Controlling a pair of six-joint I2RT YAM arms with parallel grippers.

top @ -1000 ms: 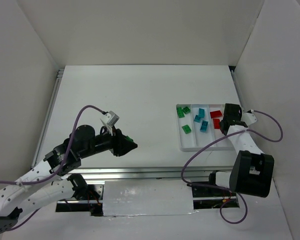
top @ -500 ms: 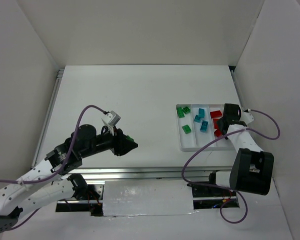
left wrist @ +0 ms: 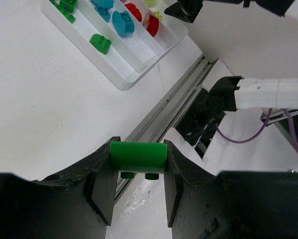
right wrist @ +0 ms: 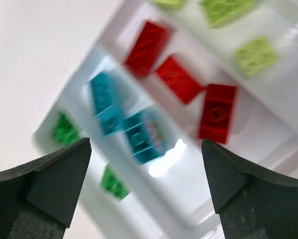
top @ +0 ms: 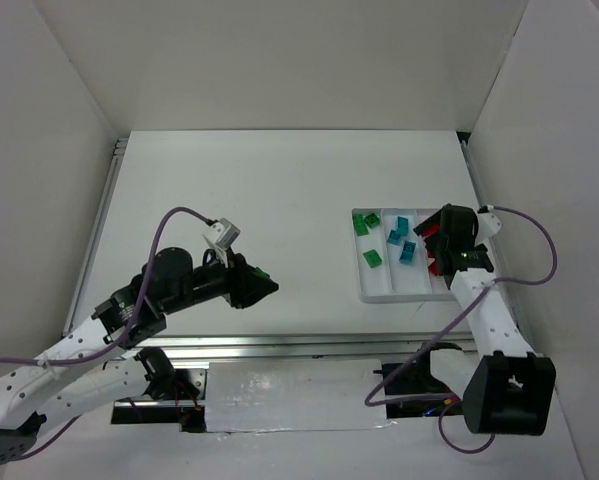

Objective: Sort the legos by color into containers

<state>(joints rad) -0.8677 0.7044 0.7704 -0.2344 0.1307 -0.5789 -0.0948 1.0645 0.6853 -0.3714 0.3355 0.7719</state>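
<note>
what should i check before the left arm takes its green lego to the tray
1. Left gripper shut on green lego: ok.
2. Right gripper open and empty: ok.
3. Right gripper away from the tray: not ok, it hangs over the reds.
4. Room beside the sorted greens in their compartment: ok.

I see the white worktop (top: 259, 190) under the left end effector (top: 263, 284), white walls (top: 279, 60) well ahead of it, and an aluminium rail (top: 279, 345) edging the worktop near it
</note>
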